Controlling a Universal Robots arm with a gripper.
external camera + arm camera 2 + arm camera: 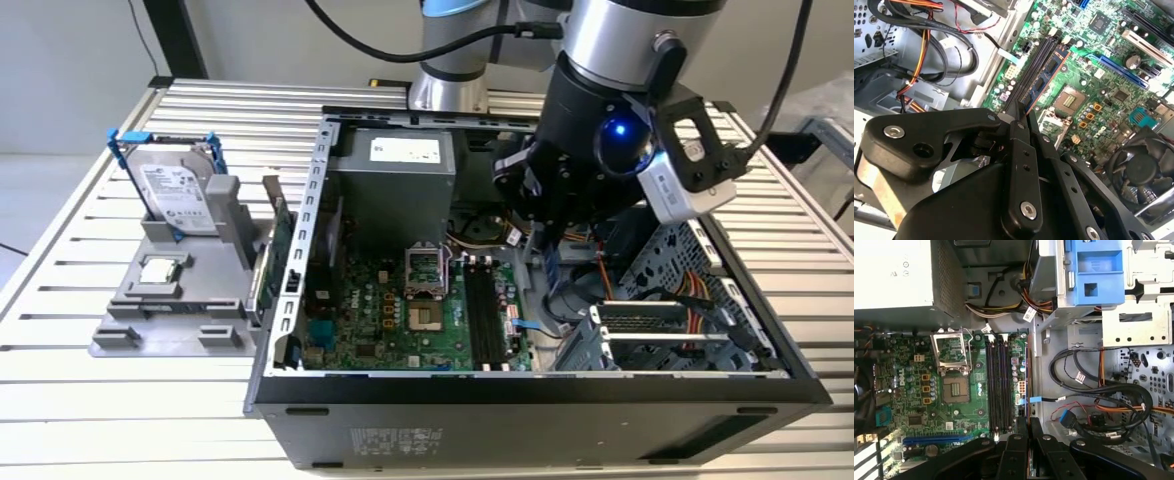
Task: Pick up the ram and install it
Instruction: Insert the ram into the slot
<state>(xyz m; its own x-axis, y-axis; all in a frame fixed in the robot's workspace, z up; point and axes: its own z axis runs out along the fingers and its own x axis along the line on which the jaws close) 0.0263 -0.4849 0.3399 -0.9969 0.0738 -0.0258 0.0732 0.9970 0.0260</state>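
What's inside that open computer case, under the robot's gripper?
A green motherboard with black memory slots, an open processor socket, a grey power supply and cables. The gripper holds the ram near the slots; the arm hides whatever sits beneath it.

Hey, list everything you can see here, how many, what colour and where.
table: one, silvery slats
case: one, black, on the table
motherboard: one, green, inside the case
memory slots: several, black, on the motherboard
holder: one, grey, exterior view's left of the case
hard drive: one, silver with blue brackets, upright in the holder
chip: one, silver-topped, on the holder
ram: one, dark, held edge-on near the memory slots
gripper: one, black, shut on the ram
arm: one, silver and black, over the case
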